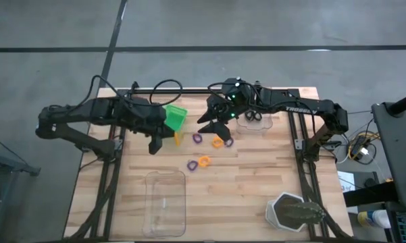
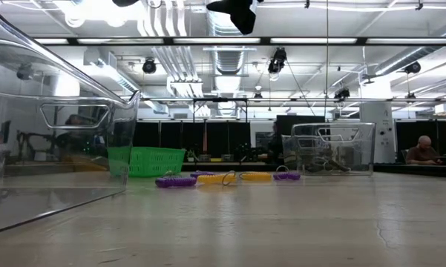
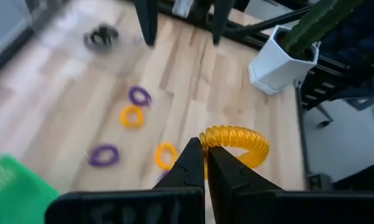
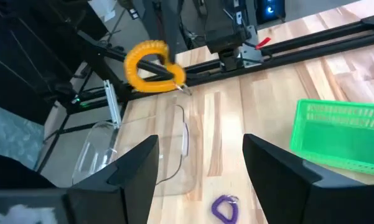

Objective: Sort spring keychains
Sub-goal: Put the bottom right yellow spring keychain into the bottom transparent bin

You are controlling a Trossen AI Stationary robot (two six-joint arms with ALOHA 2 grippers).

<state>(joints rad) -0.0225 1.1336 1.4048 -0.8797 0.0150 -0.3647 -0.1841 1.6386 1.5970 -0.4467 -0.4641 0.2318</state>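
Two raised pincers (image 3: 205, 163) (image 4: 199, 158), left holding keychain (image 3: 235, 142).

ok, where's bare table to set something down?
Free: wood between the clear tray and the plant pot, and the strip right of the loose keychains. Crowded: the middle top, around the green bin, the keychains and both arms' fingers.

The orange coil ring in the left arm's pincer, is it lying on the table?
No: the left gripper is shut on the orange spring keychain and holds it in the air above the table.

White lettering "TROSSEN" stands on the right arm (image 1: 300, 108).
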